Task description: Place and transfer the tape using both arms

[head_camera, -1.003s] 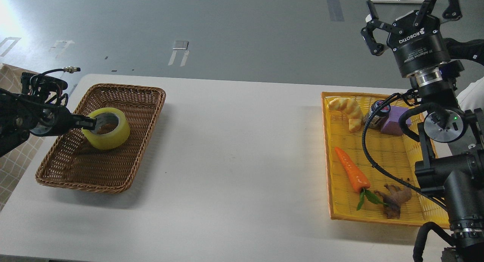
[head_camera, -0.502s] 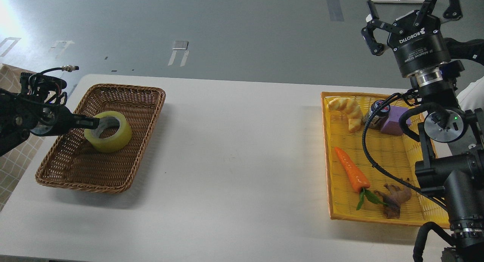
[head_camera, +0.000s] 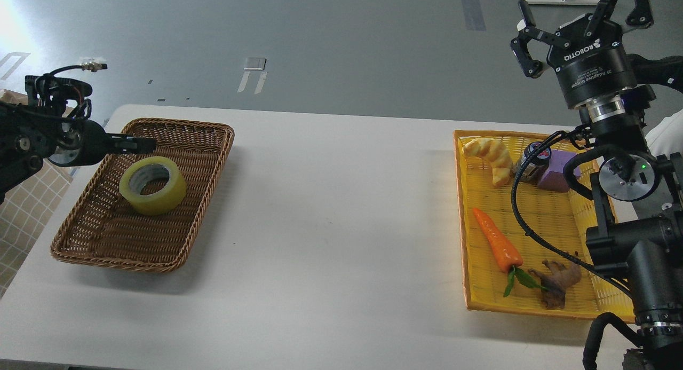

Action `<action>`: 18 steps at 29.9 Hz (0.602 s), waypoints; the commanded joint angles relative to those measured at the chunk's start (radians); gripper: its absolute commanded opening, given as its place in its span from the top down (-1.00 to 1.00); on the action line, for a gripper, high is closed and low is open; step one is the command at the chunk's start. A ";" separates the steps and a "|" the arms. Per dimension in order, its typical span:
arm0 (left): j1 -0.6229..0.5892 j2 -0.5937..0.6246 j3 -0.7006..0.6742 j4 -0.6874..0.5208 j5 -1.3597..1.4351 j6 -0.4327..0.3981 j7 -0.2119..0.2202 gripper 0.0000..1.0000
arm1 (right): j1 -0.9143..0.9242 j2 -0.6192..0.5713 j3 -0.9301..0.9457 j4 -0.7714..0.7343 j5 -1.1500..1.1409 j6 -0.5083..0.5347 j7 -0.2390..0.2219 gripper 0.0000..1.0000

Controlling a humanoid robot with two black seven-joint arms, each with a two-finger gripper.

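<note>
The tape (head_camera: pixel 153 185), a yellow roll with a grey-white core, lies flat in the brown wicker basket (head_camera: pixel 203 140) on the table's left. My left gripper (head_camera: pixel 145 144) is just above and behind the roll, apart from it. It is seen edge-on as one thin dark bar and holds nothing. My right gripper (head_camera: pixel 579 1) is raised high at the far right above the yellow tray (head_camera: pixel 463 210), with its fingers spread wide and empty.
The yellow tray holds a toy croissant (head_camera: pixel 488 154), a purple foam block (head_camera: pixel 555 170), a small can (head_camera: pixel 533 156), a toy carrot (head_camera: pixel 496 246) and a brown root-like piece (head_camera: pixel 560 282). The white table (head_camera: pixel 341 210) spans between basket and tray.
My left gripper lowered the tape into the basket, let go of it, and rose up and back. The tape now lies free and flat. The right arm has not moved.
</note>
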 commanded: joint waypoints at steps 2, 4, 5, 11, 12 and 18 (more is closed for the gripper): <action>-0.105 -0.005 -0.003 -0.018 -0.127 -0.001 -0.027 -0.29 | 0.000 -0.002 0.000 0.000 0.000 0.000 0.000 -1.00; -0.171 -0.019 -0.006 -0.026 -0.249 -0.003 -0.045 -0.30 | 0.000 -0.002 0.000 0.000 0.000 0.000 0.000 -1.00; -0.187 -0.025 -0.006 -0.031 -0.282 -0.003 -0.047 -0.31 | 0.000 -0.002 0.000 0.000 0.000 0.000 0.000 -1.00; -0.286 -0.100 -0.040 -0.035 -0.623 -0.004 -0.084 -0.44 | 0.003 -0.005 0.001 0.000 -0.002 0.000 0.000 -1.00; -0.288 -0.123 -0.056 -0.035 -0.686 -0.007 -0.108 -0.51 | 0.003 -0.006 0.003 0.000 0.000 0.000 0.000 -1.00; -0.262 -0.244 -0.230 -0.035 -0.926 -0.010 -0.216 -0.92 | 0.001 -0.015 0.005 0.005 0.000 0.000 0.000 -1.00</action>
